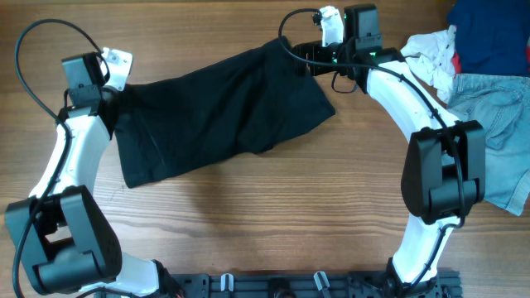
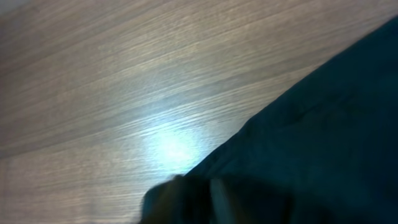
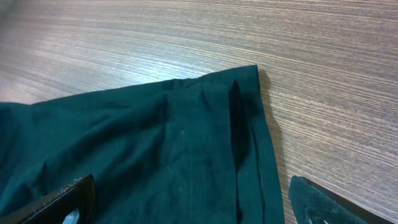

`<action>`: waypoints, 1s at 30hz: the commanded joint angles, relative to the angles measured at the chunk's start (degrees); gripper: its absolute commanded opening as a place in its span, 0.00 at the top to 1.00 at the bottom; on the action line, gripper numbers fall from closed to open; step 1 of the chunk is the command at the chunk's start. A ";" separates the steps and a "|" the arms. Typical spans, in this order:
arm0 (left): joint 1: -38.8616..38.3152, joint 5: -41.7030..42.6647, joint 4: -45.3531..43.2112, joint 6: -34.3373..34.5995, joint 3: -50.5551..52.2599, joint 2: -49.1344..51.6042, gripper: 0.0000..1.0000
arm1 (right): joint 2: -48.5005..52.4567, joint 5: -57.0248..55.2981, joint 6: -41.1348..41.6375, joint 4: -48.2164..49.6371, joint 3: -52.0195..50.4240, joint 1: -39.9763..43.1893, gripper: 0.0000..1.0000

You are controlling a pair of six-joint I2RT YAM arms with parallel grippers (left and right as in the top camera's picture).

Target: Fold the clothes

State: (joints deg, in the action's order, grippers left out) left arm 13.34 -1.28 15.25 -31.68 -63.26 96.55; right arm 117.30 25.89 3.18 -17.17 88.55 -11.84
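The black garment (image 1: 219, 108) is lying spread at a slant across the far middle of the wooden table (image 1: 248, 223), reaching from one arm to the other. It is looking flattened out rather than folded. A few soft creases are showing, but no tidy, compact shape, so I am judging the task to be at an early stage, with the real folds yet to be made.

The left gripper (image 1: 106, 93) is sitting at the garment's left edge. Its wrist view is giving mostly bare table, with blurred dark cloth at the lower right, so I cannot tell whether its jaws are closed on the fabric. The right gripper (image 3: 191, 190) is hanging over the garment's far right corner with its jaws standing wide apart, holding nothing.

To the right, a crumpled white cloth (image 1: 431, 54), a navy blue garment (image 1: 489, 29) and light blue denim shorts (image 1: 497, 124) are lying together, near the black garment's right end but apart from it. The right arm is reaching in just beside this pile, so a wide swing could be dragging those pieces along
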 commanded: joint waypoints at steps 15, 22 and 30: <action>0.28 6.62 20.15 43.71 -1.01 -2.32 0.00 | -0.11 0.50 -4.15 -11.69 0.44 1.22 0.00; 0.26 19.52 27.19 53.22 -1.05 -7.34 0.00 | -0.11 0.48 -6.21 -16.83 0.46 4.00 0.00; -0.15 20.72 27.63 53.57 -1.05 -7.63 0.00 | -0.20 0.00 -6.29 -19.56 0.72 4.42 0.00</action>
State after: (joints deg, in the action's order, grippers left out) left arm 13.63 16.95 42.52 19.88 -63.61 89.49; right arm 117.30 25.87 -1.83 -35.88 88.55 -7.11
